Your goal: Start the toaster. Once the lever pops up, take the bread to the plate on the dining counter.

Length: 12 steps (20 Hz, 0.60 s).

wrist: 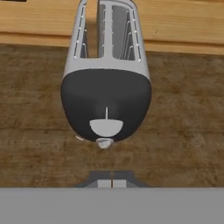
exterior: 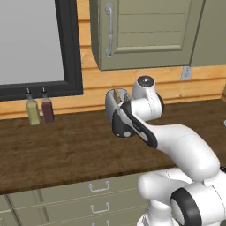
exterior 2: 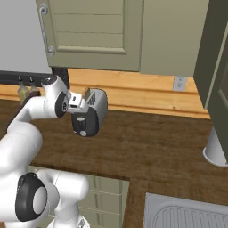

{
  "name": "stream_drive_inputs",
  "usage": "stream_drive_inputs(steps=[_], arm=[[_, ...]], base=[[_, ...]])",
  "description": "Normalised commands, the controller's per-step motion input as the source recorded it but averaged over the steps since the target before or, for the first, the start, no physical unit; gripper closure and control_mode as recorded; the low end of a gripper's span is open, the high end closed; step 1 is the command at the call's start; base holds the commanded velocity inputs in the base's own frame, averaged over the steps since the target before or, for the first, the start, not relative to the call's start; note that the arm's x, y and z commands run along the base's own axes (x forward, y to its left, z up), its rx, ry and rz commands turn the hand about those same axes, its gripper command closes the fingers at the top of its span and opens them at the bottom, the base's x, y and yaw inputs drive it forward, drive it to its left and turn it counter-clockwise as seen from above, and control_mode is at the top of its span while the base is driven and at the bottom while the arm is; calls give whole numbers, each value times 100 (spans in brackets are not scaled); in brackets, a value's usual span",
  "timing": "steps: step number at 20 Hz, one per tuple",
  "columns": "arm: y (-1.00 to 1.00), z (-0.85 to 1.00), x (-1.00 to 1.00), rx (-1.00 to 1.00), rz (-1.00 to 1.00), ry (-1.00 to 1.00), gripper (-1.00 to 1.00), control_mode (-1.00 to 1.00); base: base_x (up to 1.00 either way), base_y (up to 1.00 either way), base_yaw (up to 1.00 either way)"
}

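Left base view: we see the toaster [exterior: 115, 102] partly hidden behind the arm's wrist, standing on the brown wood counter [exterior: 66, 150] near the back wall. Two small bottles [exterior: 39, 110] stand close together at its 9 o'clock. The jaws themselves are masked by the wrist here.

Right base view: the hand reaches to the toaster [exterior 2: 91, 111] from the 9 o'clock side, just beside its black end panel [exterior 2: 83, 124]. A tan edge of bread [exterior 2: 86, 92] peeks from the top slot. The toaster's long axis runs from the panel back toward the wall.

Hand view: the toaster [wrist: 106, 74] lies at 12 o'clock from the jaws [wrist: 112, 183], long axis pointing straight away from us, black panel facing the camera. The lever [wrist: 104, 143] sits low on the panel, directly above the fingertips and apart from them. The jaws are pressed together, holding nothing. We judge the coming move turns on this alignment: closed tips under or onto the lever, dead ahead, with little sideways correction needed.
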Motion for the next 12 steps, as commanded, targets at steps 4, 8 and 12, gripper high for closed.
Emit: stream_drive_inputs(steps=[4,8,12], arm=[[5,-8,11,0,4,0,100,-100],[0,-23,40,0,3,0,100,-100],[0,-32,40,0,2,0,100,-100]], base=[[0,0,0],[0,0,0],[0,0,0]])
